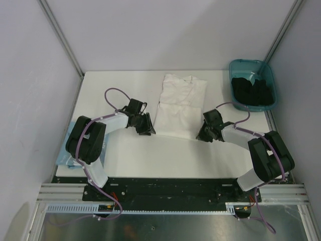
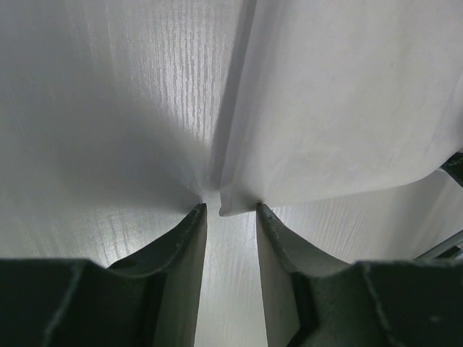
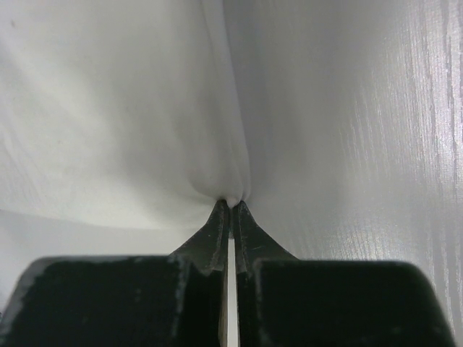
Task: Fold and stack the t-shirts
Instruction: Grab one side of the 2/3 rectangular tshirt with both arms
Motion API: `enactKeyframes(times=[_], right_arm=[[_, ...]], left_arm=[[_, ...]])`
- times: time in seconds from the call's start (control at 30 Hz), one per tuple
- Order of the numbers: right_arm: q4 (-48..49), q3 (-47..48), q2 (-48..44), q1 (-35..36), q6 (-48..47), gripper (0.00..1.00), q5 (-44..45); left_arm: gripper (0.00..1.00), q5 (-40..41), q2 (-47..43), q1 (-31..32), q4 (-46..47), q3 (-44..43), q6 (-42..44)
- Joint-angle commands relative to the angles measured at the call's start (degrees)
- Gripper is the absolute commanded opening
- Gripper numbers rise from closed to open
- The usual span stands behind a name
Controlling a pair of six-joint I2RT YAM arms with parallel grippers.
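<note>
A white t-shirt (image 1: 178, 103) lies flat at the table's middle, folded into a long strip with its collar at the far end; no print shows. My left gripper (image 1: 149, 129) is at its near left corner. In the left wrist view the left gripper (image 2: 230, 208) is open, and the shirt's corner (image 2: 325, 108) lies just at the gap between the tips. My right gripper (image 1: 200, 134) is at the near right corner. In the right wrist view the right gripper (image 3: 231, 202) is shut on a pinch of the shirt's edge (image 3: 145, 108).
A teal plastic bin (image 1: 239, 68) with dark clothes (image 1: 254, 91) in it stands at the back right. A light-blue cloth (image 1: 66, 153) lies at the table's left edge beside the left arm. Grey walls stand on three sides.
</note>
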State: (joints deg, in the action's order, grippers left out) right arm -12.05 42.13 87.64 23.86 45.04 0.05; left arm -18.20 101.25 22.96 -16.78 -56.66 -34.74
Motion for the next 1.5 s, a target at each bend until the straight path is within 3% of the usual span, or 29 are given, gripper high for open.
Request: enactKeyframes(times=[0.0, 0.37, 0.47, 0.6, 0.67, 0.83, 1.17, 1.47], right_arm=[[-3.6, -0.4, 1.0, -0.2, -0.8, 0.0, 2.9], [-3.7, -0.4, 1.2, -0.3, -1.2, 0.0, 2.7], [-3.7, -0.4, 1.1, -0.4, -1.3, 0.0, 2.6], [-4.3, -0.4, -0.1, -0.4, -1.5, 0.0, 2.1], [-5.4, -0.4, -1.5, -0.2, -1.6, 0.0, 1.9], [-11.2, -1.9, -8.5, 2.5, -0.8, 0.0, 3.0], [-23.7, -10.6, -32.7, 10.7, 9.2, 0.0, 3.7], [-35.1, -10.6, -48.1, 15.0, 14.6, 0.0, 3.6]], left_arm=[[0.38, 1.3, 0.8, 1.1, 0.5, -1.3, -1.1], [0.32, 3.2, 3.2, 1.8, 0.8, -3.0, -1.6], [0.24, 3.4, 3.3, 2.1, 0.8, -2.8, -1.5], [0.04, 3.6, 1.7, 2.5, 0.8, -1.9, -1.8], [0.01, 3.3, -0.1, 2.8, 0.8, -0.6, -2.4], [0.0, 3.7, -8.6, 4.4, 0.8, 6.8, -5.2], [0.0, 4.7, -31.7, 9.2, 0.5, 23.7, -13.2], [0.0, 6.5, -48.4, 13.0, -3.6, 28.1, -18.3]])
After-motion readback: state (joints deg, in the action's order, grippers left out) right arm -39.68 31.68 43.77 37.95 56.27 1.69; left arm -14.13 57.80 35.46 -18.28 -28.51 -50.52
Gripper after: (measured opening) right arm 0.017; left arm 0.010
